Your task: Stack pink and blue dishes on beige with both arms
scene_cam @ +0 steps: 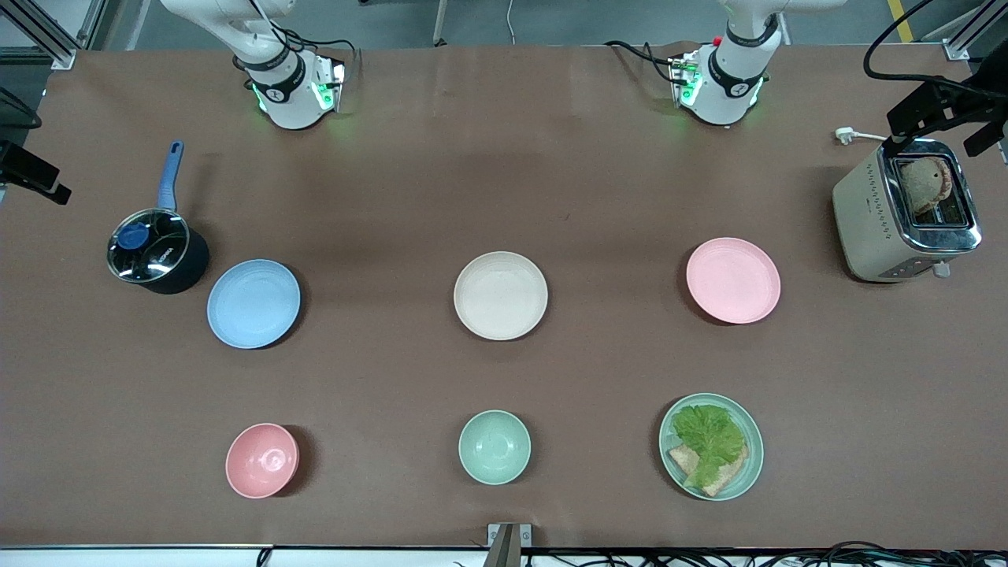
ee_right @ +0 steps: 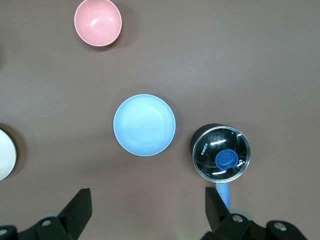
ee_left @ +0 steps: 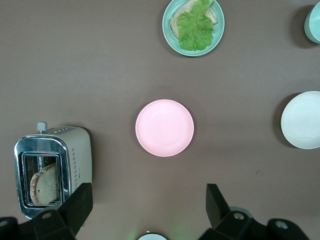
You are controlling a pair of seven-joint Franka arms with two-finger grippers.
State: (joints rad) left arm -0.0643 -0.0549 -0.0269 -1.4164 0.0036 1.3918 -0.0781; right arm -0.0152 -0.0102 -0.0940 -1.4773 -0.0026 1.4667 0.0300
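The beige plate (scene_cam: 500,295) lies mid-table, bare. The pink plate (scene_cam: 732,280) lies beside it toward the left arm's end, and the blue plate (scene_cam: 253,303) toward the right arm's end. All three are apart from one another. My left gripper (ee_left: 148,200) hangs high over the table near its base, open and holding nothing; its view shows the pink plate (ee_left: 164,127) and the beige plate (ee_left: 301,120). My right gripper (ee_right: 147,202) is likewise high, open and holding nothing, looking down on the blue plate (ee_right: 144,124). Both hands show in the front view.
A dark saucepan (scene_cam: 153,250) with glass lid and blue handle stands close beside the blue plate. A toaster (scene_cam: 906,213) holding bread stands near the pink plate. Nearer the front camera sit a pink bowl (scene_cam: 261,460), a mint bowl (scene_cam: 494,446) and a mint plate with lettuce (scene_cam: 711,446).
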